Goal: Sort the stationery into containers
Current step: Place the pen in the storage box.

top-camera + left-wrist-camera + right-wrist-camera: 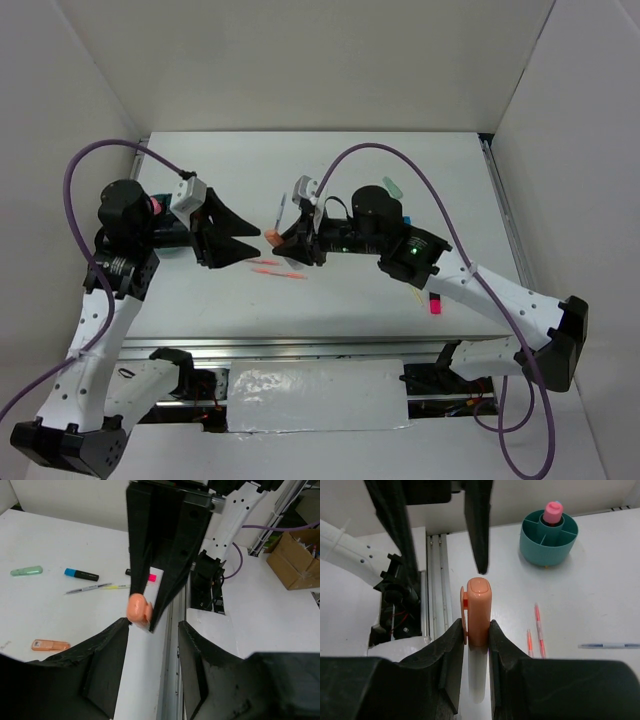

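My right gripper (477,626) is shut on an orange-capped highlighter (479,605) with a white body, held above the table; they also show in the top view, gripper (290,244) and highlighter (272,238). My left gripper (152,630) is open and empty, its tips just short of the orange cap (139,608); in the top view this gripper (258,240) faces the right one. The teal tub (548,542) holds a pink-capped tube (552,511); in the top view it is mostly hidden under the left arm.
Two thin orange-red pens (538,630) lie on the table below the grippers, also in the top view (275,268). A grey-blue pen (610,645) lies near the middle of the table. Behind the right arm lie a green highlighter (26,571), a blue-capped marker (81,574), a grey pen (87,588), a pink highlighter (435,304) and an orange one (50,644).
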Controlling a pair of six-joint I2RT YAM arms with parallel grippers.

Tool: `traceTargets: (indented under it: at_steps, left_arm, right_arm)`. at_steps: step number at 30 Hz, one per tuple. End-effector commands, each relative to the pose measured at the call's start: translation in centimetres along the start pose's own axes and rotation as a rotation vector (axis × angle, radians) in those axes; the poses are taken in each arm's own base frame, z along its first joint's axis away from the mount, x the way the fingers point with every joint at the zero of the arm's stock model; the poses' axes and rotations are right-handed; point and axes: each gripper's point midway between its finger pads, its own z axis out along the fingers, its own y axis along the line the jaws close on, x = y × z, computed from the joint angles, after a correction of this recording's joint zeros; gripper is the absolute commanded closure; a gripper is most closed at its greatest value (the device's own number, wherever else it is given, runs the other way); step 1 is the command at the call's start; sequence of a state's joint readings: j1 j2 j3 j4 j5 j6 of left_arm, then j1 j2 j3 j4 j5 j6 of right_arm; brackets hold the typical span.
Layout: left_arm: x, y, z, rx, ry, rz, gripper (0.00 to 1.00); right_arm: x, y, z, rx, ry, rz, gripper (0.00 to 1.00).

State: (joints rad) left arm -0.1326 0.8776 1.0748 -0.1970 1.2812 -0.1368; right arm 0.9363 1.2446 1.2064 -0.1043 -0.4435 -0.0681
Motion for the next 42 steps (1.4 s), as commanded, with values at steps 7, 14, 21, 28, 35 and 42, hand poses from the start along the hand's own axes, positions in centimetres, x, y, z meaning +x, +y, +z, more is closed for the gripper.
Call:
traceTargets:
  at_steps: [7, 14, 21, 28, 35, 42]
  left_arm:
    - [-1.4, 1.0, 2.0, -0.008, -0.033, 0.03, 0.44]
    - [-0.4, 0.4, 2.7, 0.035, -0.01, -0.006, 0.54]
    - [0.3, 0.4, 2.7, 0.052, 0.007, -0.049, 0.78]
    - [0.4, 2.1, 1.7, -0.025, -0.002, -0.14, 1.0]
    - [-0.2, 7.9, -6.4, -0.361, -0.013, -0.19, 1.0]
    - [4.2, 14.8, -20.4, -0.946, 0.157, -0.316, 1.0]
  right_arm:
    - [-4.0, 2.3, 0.0, -0.068, -0.11, -0.076, 1.0]
    - [-4.4, 2.0, 0.2, -0.065, -0.122, -0.082, 1.0]
    - [-4.9, 2.0, 0.2, -0.071, -0.134, -0.074, 1.0]
    - [-5.4, 1.0, -0.3, -0.033, -0.132, -0.042, 0.48]
    - [-4.7, -3.9, -3.8, 0.145, -0.066, -0.013, 0.13]
    - [-1.2, -9.2, -7.2, 0.329, 0.049, -0.003, 0.12]
